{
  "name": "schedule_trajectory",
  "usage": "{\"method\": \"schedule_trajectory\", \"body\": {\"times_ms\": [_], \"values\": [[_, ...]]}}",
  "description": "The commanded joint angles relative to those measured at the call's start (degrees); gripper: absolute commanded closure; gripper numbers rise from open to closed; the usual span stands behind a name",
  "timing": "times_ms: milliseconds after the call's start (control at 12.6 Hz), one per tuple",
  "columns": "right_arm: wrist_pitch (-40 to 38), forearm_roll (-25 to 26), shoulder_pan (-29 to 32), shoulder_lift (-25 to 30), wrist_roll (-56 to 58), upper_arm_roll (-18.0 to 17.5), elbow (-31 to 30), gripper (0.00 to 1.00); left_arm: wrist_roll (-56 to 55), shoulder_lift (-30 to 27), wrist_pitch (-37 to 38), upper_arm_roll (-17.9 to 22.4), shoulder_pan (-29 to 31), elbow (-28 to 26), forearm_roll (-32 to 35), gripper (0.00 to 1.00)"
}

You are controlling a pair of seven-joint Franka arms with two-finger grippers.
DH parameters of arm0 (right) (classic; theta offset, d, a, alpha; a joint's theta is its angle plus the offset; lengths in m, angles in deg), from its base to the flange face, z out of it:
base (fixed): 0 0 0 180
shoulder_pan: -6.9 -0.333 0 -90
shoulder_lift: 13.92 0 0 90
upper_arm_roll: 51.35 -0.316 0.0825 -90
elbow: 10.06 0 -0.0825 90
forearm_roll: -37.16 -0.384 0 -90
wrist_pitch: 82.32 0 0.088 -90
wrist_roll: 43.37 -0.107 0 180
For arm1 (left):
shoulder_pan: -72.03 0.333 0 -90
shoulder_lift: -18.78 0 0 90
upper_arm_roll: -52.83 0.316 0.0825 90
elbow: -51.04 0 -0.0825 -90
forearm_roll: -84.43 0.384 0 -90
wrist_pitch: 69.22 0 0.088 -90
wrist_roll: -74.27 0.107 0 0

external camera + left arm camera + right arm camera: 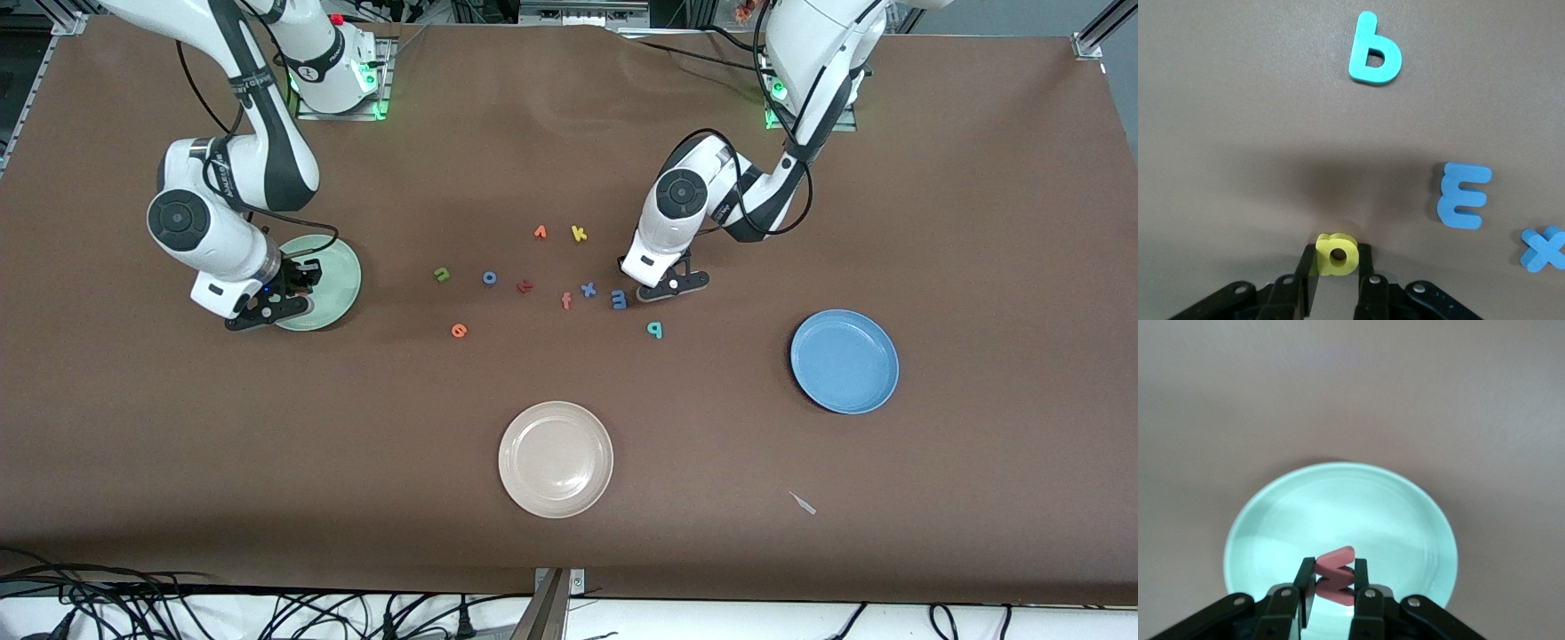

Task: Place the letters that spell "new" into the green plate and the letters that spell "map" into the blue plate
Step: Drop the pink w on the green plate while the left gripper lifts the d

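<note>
My right gripper [1335, 577] is shut on the salmon-red w [1336, 584] just over the pale green plate [1338, 507], which lies at the right arm's end of the table [340, 267]. My left gripper [1337, 257] is down at the table beside the blue m [1463, 195], shut on the yellow a [1336, 255]. The teal p [1375, 49] lies a little nearer the camera [655, 330]. The green n [442, 275] and orange e [459, 331] lie between the two grippers. The blue plate [845, 360] holds nothing.
Other letters lie among them: blue o [490, 277], a dark red letter [525, 286], salmon f [566, 301], blue x [588, 289], yellow k [579, 234], a small orange letter [540, 232]. A beige plate [556, 458] sits near the front edge.
</note>
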Motion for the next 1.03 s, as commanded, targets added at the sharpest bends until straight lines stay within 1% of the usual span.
{"method": "schedule_trajectory", "body": {"times_ms": [0, 79, 159, 238, 397, 477, 636, 795, 954], "values": [[10.08, 0.41, -0.29, -0.43, -0.02, -0.13, -8.31, 0.68, -1.04, 0.65, 0.22, 0.5, -0.41, 0.04, 3.81, 0.88], [10.02, 0.41, -0.2, -0.52, -0.11, 0.22, -8.41, 0.32, -0.78, 0.65, 0.39, 0.5, -0.32, 0.04, 3.9, 0.92], [9.58, 0.32, -0.2, -0.43, -0.72, 0.22, -8.33, 0.06, -0.43, 0.56, 1.26, 0.5, -0.23, 0.12, 3.9, 0.94], [7.93, 0.23, -0.2, -0.17, -0.98, 0.22, -7.89, 0.02, 0.1, 0.21, 3.88, 0.5, 0.12, 0.91, 3.9, 0.96], [2.93, -0.21, -0.29, 0.97, -4.04, -0.39, -5.53, 0.02, 5.78, -1.19, 11.86, 0.59, 1.69, 3.71, 3.9, 0.96], [0.38, -0.21, -0.64, 1.23, -6.76, -1.44, -3.43, 0.02, 9.99, -1.89, 15.91, 0.59, 3.18, 4.95, 3.9, 0.96], [-3.33, -0.21, -0.73, 0.89, -14.74, -6.35, 0.62, 0.03, 20.26, -3.65, 21.46, 0.59, 6.78, 5.84, 3.9, 0.96], [-3.96, -0.21, -0.82, -0.6, -25.9, -12.06, 3.17, 0.03, 33.43, -5.41, 25.6, 0.59, 12.22, 6.1, 3.9, 0.96], [-3.52, -0.21, -0.99, -3.06, -38.1, -15.76, 5.38, 0.04, 45.05, -6.29, 26.93, 0.68, 17.76, 6.01, 3.9, 0.96]]}}
